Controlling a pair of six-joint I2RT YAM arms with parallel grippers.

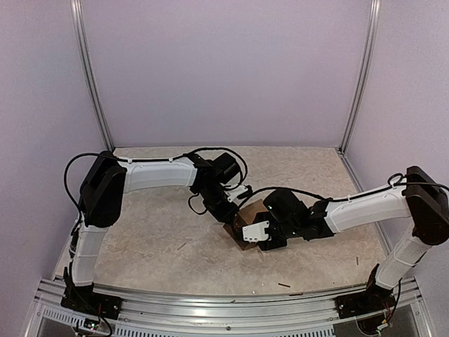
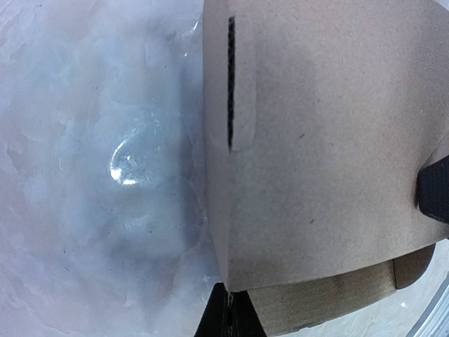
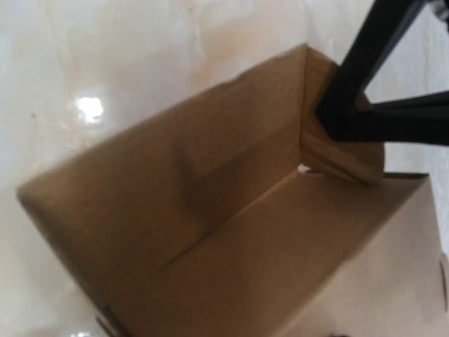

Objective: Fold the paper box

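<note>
Paper box (image 1: 242, 230), partly erected, near the middle of the desk (image 1: 154, 239), between the two arms and in contact with both. In the right wrist view the interior is exposed: a floor panel, one long side wall raised square to it, and a far end wall where a rounded flap (image 3: 351, 158) is turned inward. The left wrist view shows a plain outer panel bearing a narrow slot (image 2: 230, 84), with a further layer of cardboard below its edge. As a judgement, the folding stands past its midpoint: the walls are up and one end is formed, while the end facing the right wrist camera is open and no lid is closed over the cavity. The long axis runs from lower left to upper right in the right wrist view; in the overhead view it appears to lie slantwise between the arms, though the arms cover too much of it to be sure. The left tool (image 3: 338, 123) is closed, its black tips against the rounded flap at the far end. The right tool (image 1: 261, 235) sits against the box; whether it grips anything cannot be told
</note>
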